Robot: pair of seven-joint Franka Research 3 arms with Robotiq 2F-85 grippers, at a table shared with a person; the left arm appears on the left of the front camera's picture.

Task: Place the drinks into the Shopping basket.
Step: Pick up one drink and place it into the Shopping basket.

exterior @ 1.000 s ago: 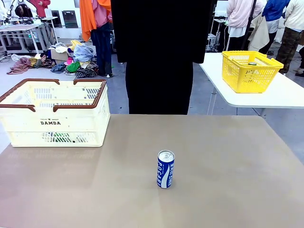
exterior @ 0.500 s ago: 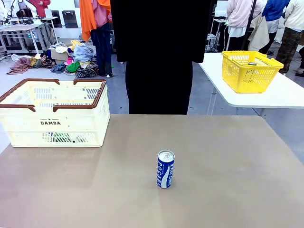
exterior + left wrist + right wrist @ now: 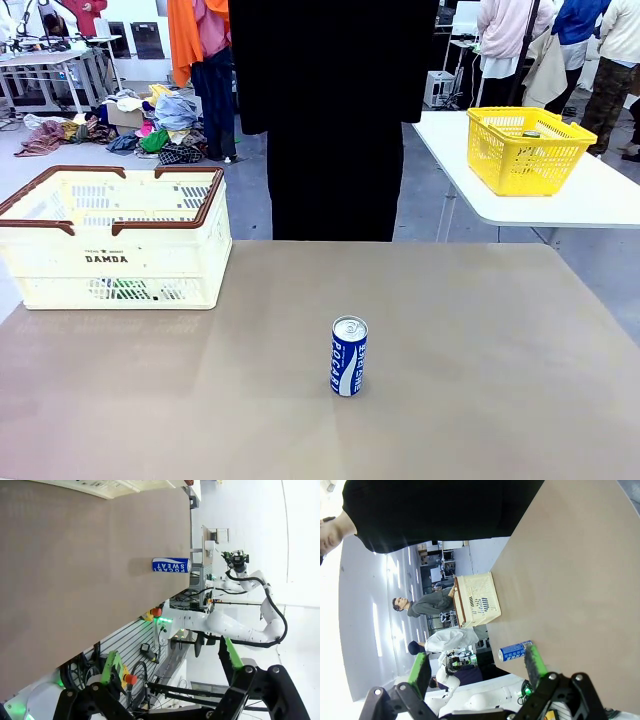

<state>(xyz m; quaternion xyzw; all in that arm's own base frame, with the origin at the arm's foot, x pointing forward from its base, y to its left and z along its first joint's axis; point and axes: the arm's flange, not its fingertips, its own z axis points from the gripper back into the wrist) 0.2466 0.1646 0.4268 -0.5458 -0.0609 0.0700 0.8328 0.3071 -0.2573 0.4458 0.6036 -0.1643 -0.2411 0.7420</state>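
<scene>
Blue Pocari Sweat can (image 3: pixel 349 356) stands mid-frame, ungrasped; DAMDA basket (image 3: pixel 110 262) sits upper left. Left gripper (image 3: pixel 172 662) and right gripper (image 3: pixel 477 666) both spread wide. Next, probably: reach and grasp the can.

Robotics lab, open-plan hall. Evidence: white table (image 3: pixel 560 205) far right carrying yellow mesh basket (image 3: pixel 528 150); clothing heap (image 3: pixel 150 130) on grey floor far left; people (image 3: pixel 510 40) standing far right; red emergency-stop button (image 3: pixel 131 679) and cable loops (image 3: pixel 80 669) near side.

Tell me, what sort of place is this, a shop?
Likely a research lab or workshop staged as a shop: a blue can and a cream Shopping basket sit on a tan table, a yellow basket on another, and clothes lie heaped on the floor behind.
</scene>
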